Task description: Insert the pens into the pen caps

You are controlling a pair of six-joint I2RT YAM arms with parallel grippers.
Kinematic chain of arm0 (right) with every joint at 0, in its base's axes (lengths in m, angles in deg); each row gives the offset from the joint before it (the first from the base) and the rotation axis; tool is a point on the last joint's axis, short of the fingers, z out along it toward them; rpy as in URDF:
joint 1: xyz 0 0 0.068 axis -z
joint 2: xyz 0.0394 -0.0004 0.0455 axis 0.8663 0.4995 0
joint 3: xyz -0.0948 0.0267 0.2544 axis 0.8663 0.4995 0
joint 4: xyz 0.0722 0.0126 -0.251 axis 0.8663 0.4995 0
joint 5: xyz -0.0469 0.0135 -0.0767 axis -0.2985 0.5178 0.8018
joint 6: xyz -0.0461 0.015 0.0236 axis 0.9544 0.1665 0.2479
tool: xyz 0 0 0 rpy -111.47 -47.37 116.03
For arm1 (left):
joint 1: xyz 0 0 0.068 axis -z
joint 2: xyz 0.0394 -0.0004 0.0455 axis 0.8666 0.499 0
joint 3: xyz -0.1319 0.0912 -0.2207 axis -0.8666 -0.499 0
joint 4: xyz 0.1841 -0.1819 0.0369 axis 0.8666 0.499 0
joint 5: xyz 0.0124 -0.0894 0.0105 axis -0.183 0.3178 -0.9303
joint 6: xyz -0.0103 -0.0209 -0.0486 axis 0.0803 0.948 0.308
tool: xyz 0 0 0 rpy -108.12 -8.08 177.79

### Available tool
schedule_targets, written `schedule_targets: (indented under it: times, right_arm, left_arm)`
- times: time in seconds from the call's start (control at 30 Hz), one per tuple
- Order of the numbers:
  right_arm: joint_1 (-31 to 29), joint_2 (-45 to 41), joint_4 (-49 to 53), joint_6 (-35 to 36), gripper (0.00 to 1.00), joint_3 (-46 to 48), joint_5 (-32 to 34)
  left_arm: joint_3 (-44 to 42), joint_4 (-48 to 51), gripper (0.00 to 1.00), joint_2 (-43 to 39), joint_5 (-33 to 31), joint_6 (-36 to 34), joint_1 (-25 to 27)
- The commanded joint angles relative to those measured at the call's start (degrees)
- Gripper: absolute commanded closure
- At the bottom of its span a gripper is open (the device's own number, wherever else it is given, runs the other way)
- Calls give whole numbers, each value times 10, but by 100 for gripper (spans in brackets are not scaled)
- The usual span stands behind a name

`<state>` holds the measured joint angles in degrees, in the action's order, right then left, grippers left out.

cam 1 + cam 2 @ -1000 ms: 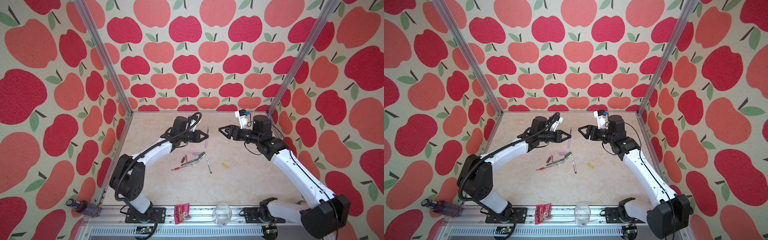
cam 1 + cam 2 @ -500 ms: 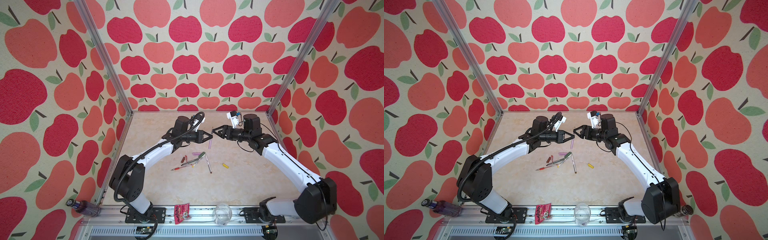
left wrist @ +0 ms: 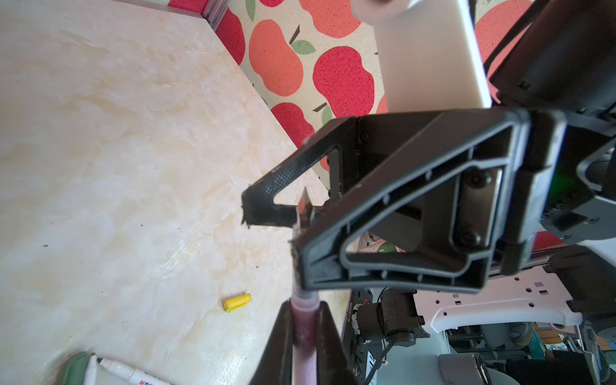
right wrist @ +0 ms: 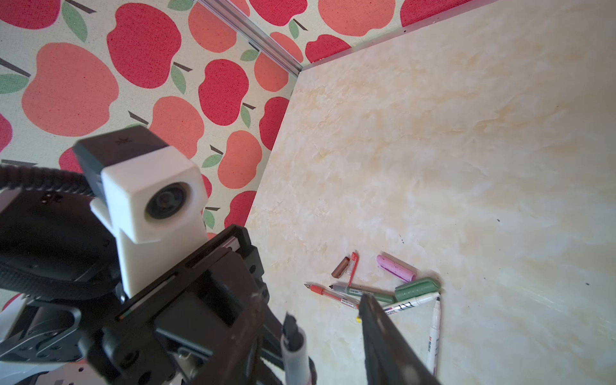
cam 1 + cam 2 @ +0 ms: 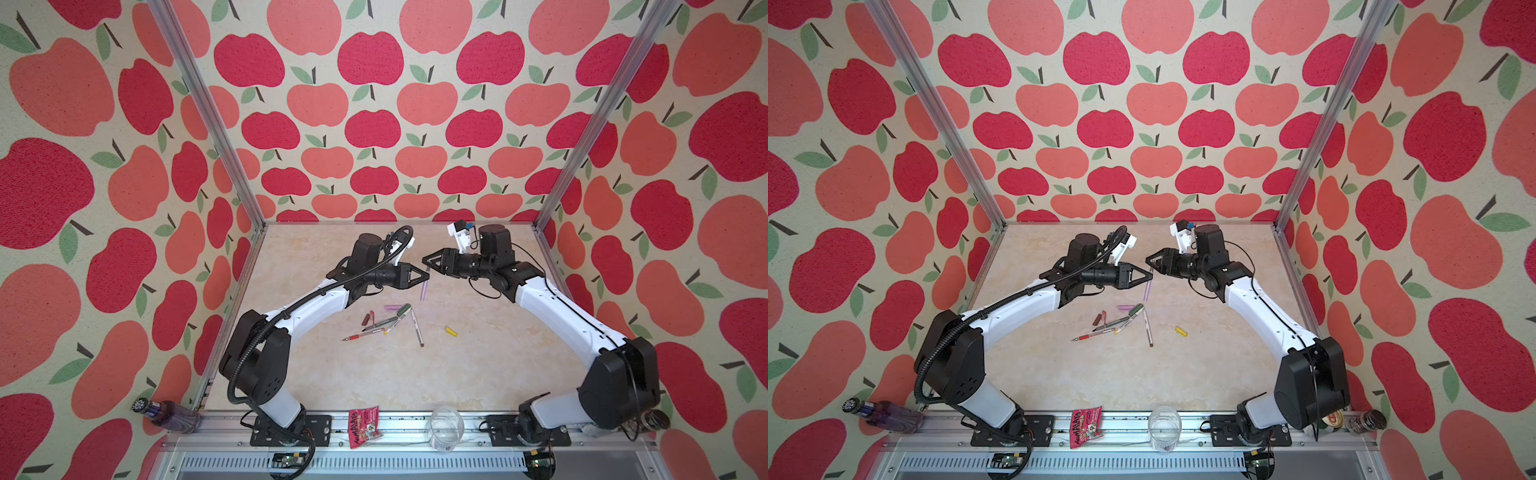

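Two grippers meet nose to nose above the far middle of the bench (image 5: 478, 365), and the layout reads as a mid-air handover. Your left gripper (image 5: 427, 274) is clamped on the lilac pen (image 5: 424, 289). It pinches the barrel high, so most of the pen hangs toward the bench and a short stub with the nib sticks up clear, leaving a free end for the other arm. Your right gripper (image 5: 427, 264) has its fingers (image 3: 266, 206) set on either side of that stub, half spread. The right wrist view shows a gap between finger and pen, so it grips nothing yet. I judge the aim is to regrasp or steady the pen so its nib can be lined up with a cap. The matching lilac cap (image 4: 396, 267) lies on the bench, nearer than the grippers and just beside the green cap (image 4: 416, 288). Both sit at the far edge of a loose cluster:
- the red pen (image 4: 333, 295)
- the green pen (image 4: 365, 291)
- the yellow-ended white pen (image 4: 415, 301)
- the brown-ended white pen (image 4: 434, 330)
- the brown cap (image 4: 340, 268)
- the red cap (image 4: 353, 261)

The yellow cap (image 5: 451, 331) lies apart to the right. As far as you can tell here, no pen wears a cap, so all five pairings are yet to do.
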<state>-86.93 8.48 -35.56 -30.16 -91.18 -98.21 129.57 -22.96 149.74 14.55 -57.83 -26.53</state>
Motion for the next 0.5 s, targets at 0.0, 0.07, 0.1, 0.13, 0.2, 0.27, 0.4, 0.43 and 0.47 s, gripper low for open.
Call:
schedule_targets:
  times: [0.0,0.07,0.1,0.13,0.2,0.27,0.4,0.43,0.47]
  right_arm:
    - [-6,4,-26,-4,55,-8,-16]
    - [-8,5,-30,-6,60,-4,-17]
    - [-8,5,-32,-8,61,-2,-18]
    - [-8,5,-34,-9,65,-1,-20]
    - [-9,5,-38,-12,69,2,-22]
    - [-11,5,-40,-14,74,4,-22]
    - [-16,7,-41,-13,77,8,-21]
    - [-16,8,-41,-14,77,9,-21]
    - [-17,8,-42,-14,77,10,-21]
  left_arm:
    - [17,-25,100,7,4,0,4]
    - [18,-28,100,9,5,1,5]
    - [18,-28,100,10,5,1,5]
    - [18,-29,100,11,4,1,5]
    - [17,-30,100,11,2,2,5]
    - [17,-33,100,13,2,4,6]
    - [17,-42,100,16,2,11,6]
    - [17,-44,100,17,1,12,6]
    - [16,-47,100,17,0,13,8]
